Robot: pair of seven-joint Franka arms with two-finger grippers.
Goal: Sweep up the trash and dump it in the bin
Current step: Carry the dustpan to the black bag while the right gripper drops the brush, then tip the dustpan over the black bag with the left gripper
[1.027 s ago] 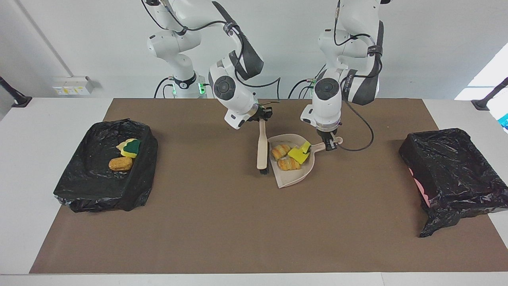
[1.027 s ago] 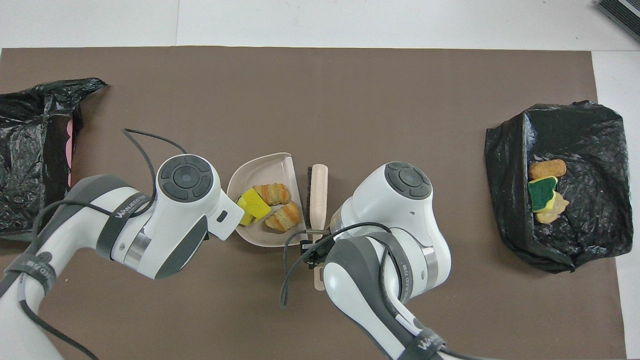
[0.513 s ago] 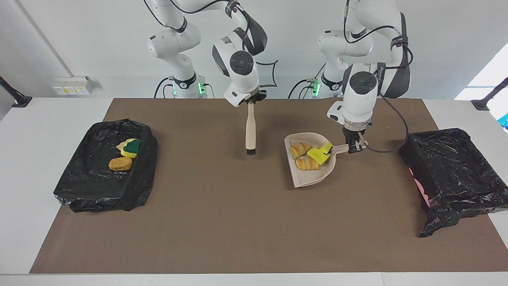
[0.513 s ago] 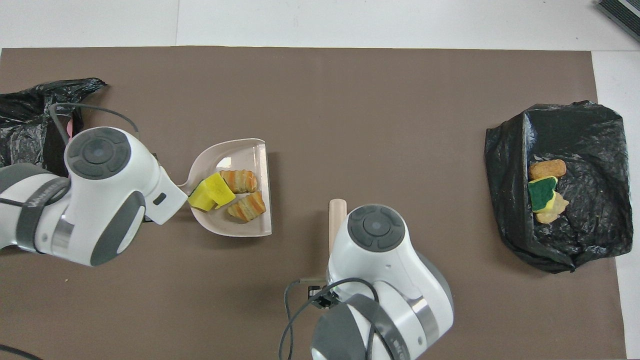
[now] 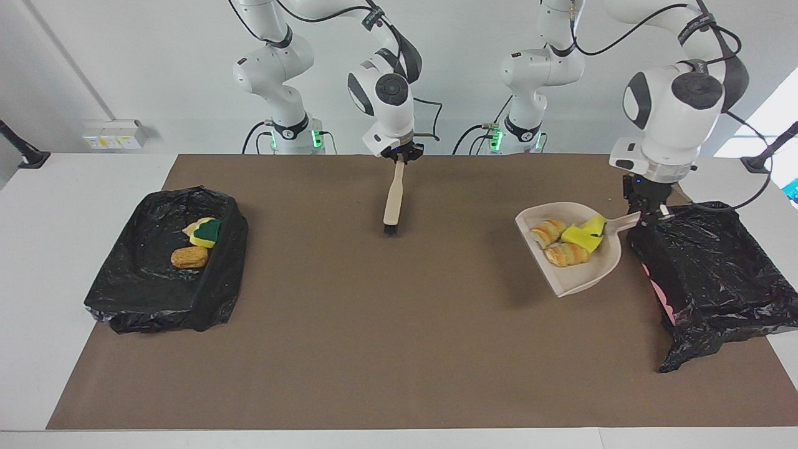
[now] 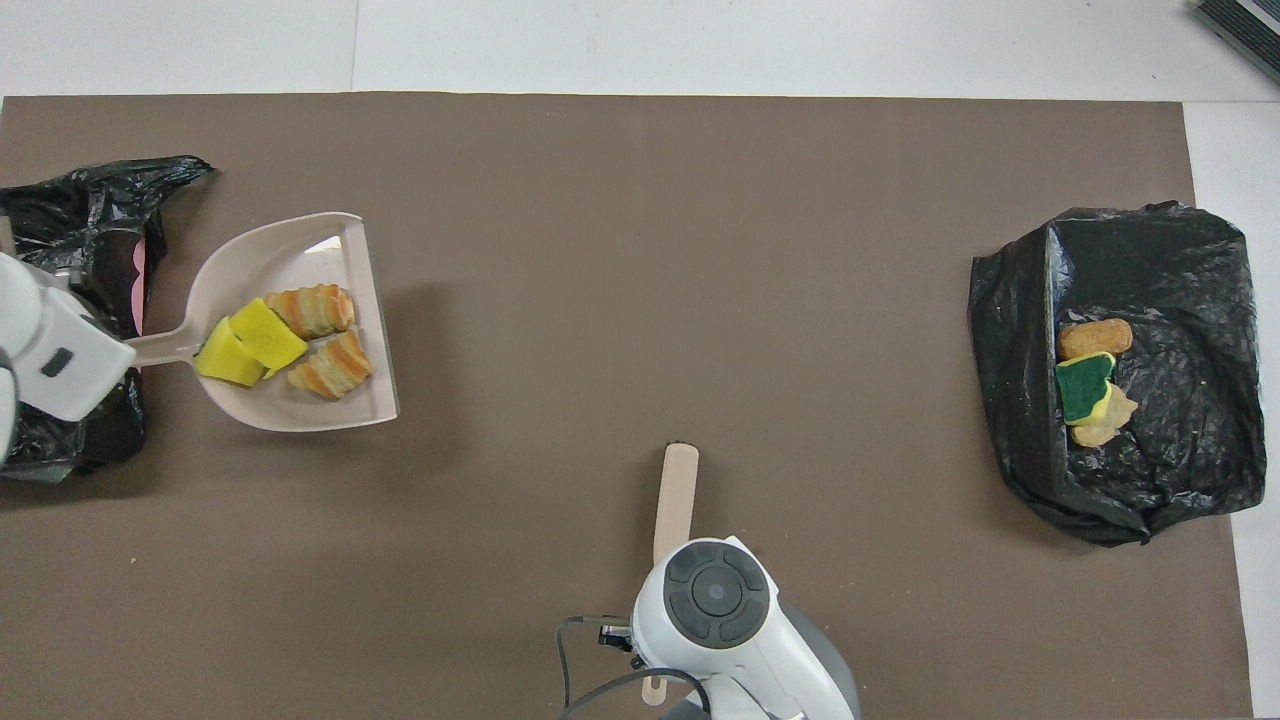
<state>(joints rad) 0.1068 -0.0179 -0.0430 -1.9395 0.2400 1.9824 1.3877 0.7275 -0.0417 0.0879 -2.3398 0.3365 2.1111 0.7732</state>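
At my right arm's end of the worktop [image 5: 37,262] sits a bin lined with a black bag [image 5: 163,262], resting on the brown mat [image 5: 386,349]. Inside it lie a green-backed yellow sponge chunk [image 5: 207,231], touching a pale scrap beneath it, and a golden-brown lump [image 5: 189,256] just beside them.

My right gripper [image 5: 399,157] hangs over the mat's edge nearest my bases, closed tight on the handle of the beige brush [image 5: 393,198]. The brush is held out nearly level, black bristles lowest, over bare mat about midway between the two bins.

My left gripper [image 5: 645,211] is clamped on the end of the beige dustpan's handle, over the rim of the second black-bagged bin [image 5: 717,268] at my left arm's end. The dustpan [image 5: 583,277] is held in the air beside that bin, its open lip pointing toward the middle of the mat. The trash it carries is a yellow sponge chunk [image 5: 580,235] close to the handle, and two striped golden-brown bread-like lumps [image 5: 547,232] [image 5: 566,254] beside it, all touching.
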